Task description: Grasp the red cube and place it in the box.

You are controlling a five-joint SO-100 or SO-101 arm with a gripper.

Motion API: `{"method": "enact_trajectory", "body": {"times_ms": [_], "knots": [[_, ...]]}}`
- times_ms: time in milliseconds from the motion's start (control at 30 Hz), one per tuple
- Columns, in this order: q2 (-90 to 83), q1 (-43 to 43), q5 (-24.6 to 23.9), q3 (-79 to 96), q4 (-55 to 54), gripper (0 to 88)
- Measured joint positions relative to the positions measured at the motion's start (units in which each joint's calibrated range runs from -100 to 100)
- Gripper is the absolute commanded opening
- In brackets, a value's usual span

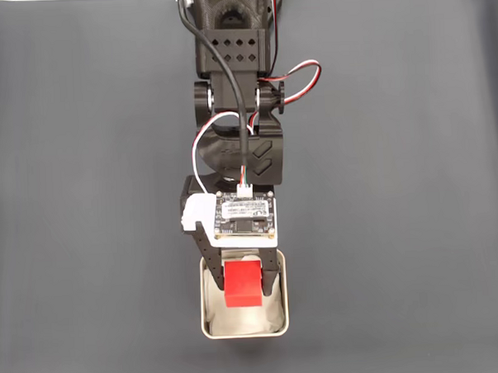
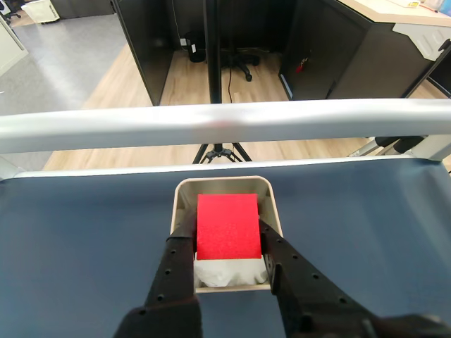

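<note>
The red cube (image 1: 242,287) hangs over the inside of the box (image 1: 207,329), a silvery square tin with white lining that sits low in the middle of the fixed view. My gripper (image 1: 243,279) reaches down from the top of that view and is shut on the cube, one black finger against each side. In the wrist view the red cube (image 2: 227,225) sits between the fingers (image 2: 180,246) above the lining, with the rim of the box (image 2: 222,182) around it and my gripper (image 2: 227,232) pressed to both sides. I cannot tell whether the cube touches the lining.
A dark grey mat (image 1: 86,243) spreads out on both sides of the box. The arm's body (image 1: 236,88) and the camera board (image 1: 246,214) cover the strip behind the box. In the wrist view a metal rail (image 2: 225,123) marks the table's far edge.
</note>
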Motion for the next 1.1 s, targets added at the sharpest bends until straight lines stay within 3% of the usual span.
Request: {"method": "enact_trajectory", "body": {"times_ms": [67,233,400,1100], "knots": [[0.0,0.0,0.1,0.0,0.0,12.2],[0.0,0.0,-0.1,0.0,0.0,31.0],[0.0,0.0,-0.1,0.0,1.0,36.9],[-0.6,0.0,-0.3,2.4,1.3,41.9]]}}
